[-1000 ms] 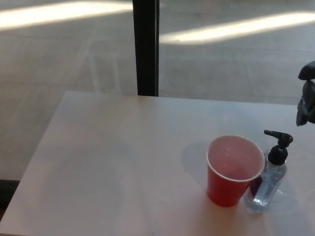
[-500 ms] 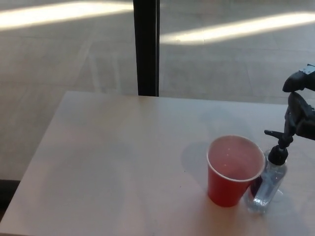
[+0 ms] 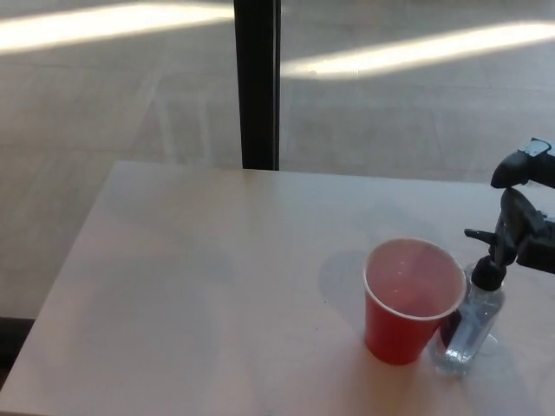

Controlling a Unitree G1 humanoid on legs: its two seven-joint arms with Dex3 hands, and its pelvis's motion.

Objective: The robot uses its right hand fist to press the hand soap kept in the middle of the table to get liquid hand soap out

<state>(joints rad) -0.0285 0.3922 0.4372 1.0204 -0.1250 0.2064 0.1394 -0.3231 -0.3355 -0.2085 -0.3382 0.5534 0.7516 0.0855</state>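
Note:
A clear hand soap bottle [image 3: 471,325] with a black pump head [image 3: 486,251] stands upright at the right front of the table's visible part. Right beside it on the left is a red plastic cup [image 3: 409,301], upright and empty-looking, with the pump spout pointing over its rim. My right hand [image 3: 525,215] comes in from the right edge, just above and to the right of the pump head. Its fingers [image 3: 513,217] are apart and curve down toward the pump, holding nothing. My left hand does not show.
The white table [image 3: 217,286] spreads left of the cup. A black vertical post [image 3: 257,82] stands behind the table's far edge, with grey floor and bright light stripes beyond. The table's right edge is out of view.
My right hand has come in from the right edge and lowered toward the pump head, now overlapping it in the picture. Cup and bottle have not moved.

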